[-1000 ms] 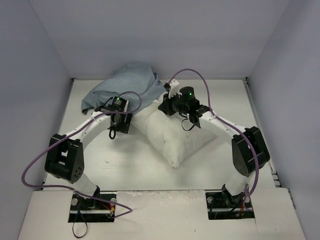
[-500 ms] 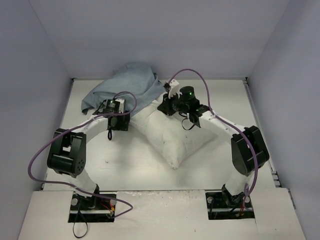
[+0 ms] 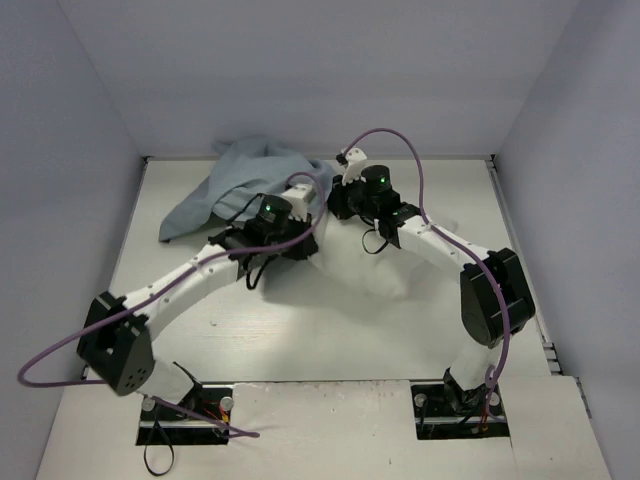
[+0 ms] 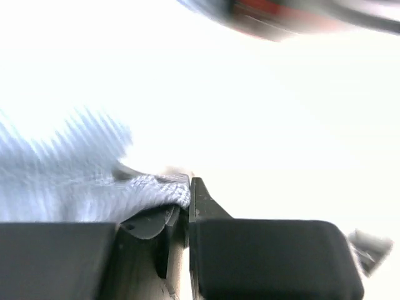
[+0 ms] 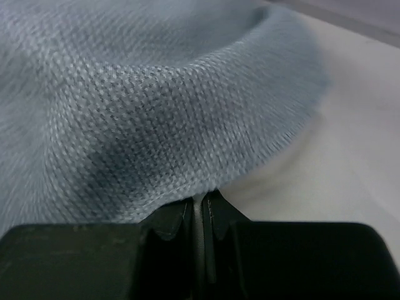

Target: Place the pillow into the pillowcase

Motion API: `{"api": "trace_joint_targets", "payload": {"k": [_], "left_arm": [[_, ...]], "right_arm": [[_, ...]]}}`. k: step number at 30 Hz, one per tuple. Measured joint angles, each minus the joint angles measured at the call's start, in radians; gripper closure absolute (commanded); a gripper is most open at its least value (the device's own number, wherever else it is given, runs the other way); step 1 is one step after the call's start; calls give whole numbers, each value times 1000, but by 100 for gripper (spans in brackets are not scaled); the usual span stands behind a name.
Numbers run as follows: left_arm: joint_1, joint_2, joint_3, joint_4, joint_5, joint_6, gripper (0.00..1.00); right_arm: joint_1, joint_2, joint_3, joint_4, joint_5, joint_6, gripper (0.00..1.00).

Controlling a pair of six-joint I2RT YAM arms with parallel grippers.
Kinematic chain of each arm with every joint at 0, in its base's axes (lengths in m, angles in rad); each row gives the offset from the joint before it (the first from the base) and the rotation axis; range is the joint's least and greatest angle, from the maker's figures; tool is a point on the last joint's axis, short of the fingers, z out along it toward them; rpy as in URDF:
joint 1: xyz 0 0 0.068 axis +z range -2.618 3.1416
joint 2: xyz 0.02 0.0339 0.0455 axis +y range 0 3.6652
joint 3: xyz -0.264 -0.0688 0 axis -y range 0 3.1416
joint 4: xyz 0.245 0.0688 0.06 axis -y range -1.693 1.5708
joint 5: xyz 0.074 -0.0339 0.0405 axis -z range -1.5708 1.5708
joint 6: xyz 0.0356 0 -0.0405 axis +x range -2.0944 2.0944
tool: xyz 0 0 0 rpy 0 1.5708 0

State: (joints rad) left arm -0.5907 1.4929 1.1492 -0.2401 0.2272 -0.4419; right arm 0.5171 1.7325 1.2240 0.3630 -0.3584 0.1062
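Observation:
The pale blue-grey pillowcase point(image 3: 235, 180) lies bunched at the back left, its right edge lifted over the pillow's far corner. The white pillow point(image 3: 375, 268) lies mid-table, partly under both arms. My left gripper point(image 3: 303, 192) is shut at that edge. In the left wrist view the pillowcase point(image 4: 75, 181) drapes over one finger and ends in the shut left gripper point(image 4: 189, 187). My right gripper point(image 3: 338, 193) sits just to the right of it. In the right wrist view the pillowcase point(image 5: 144, 106) comes straight out of the pinched tips of the right gripper point(image 5: 200, 199).
Grey walls close in the white table point(image 3: 250, 330) at the back and on both sides. Purple cables loop above both wrists. The left wrist view is washed out to bright white beyond the fabric.
My left arm swung right and forward from beside the pillow to the pillowcase edge by the right gripper, and its jaws went from open to shut. The pillowcase edge rose over the pillow's far corner.

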Motion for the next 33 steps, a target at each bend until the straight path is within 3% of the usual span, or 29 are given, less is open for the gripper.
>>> {"api": "trace_joint_targets", "payload": {"k": [3,9,10,11,14,19,20,28,33], "left_arm": [[-132,-98,-3,12,44,-61,100],[-138,-89,-36,-5,76,-110,100],[-137,-75,-38,-20,76,-112,94],[-138,-63,-39,-32,76,-113,69],[-140,-50,-39,-71,73,-121,43],[-156,-84,27,-195,-5,-145,33],[-157,-94,56,-219,-31,-149,27],[-163,-247,163,-335,-335,-182,26],[-137,-195,132,-363,-410,-174,26]], "right_arm": [[-31,2,8,-5,78,1,100],[-1,42,19,34,78,3,100],[5,46,15,39,75,2,100],[13,46,7,45,69,0,100],[21,46,-11,69,54,-3,100],[21,43,-63,114,52,-3,100],[21,40,-72,124,55,-2,100],[46,-17,-143,156,161,28,100],[60,-60,-205,174,279,83,100]]}}
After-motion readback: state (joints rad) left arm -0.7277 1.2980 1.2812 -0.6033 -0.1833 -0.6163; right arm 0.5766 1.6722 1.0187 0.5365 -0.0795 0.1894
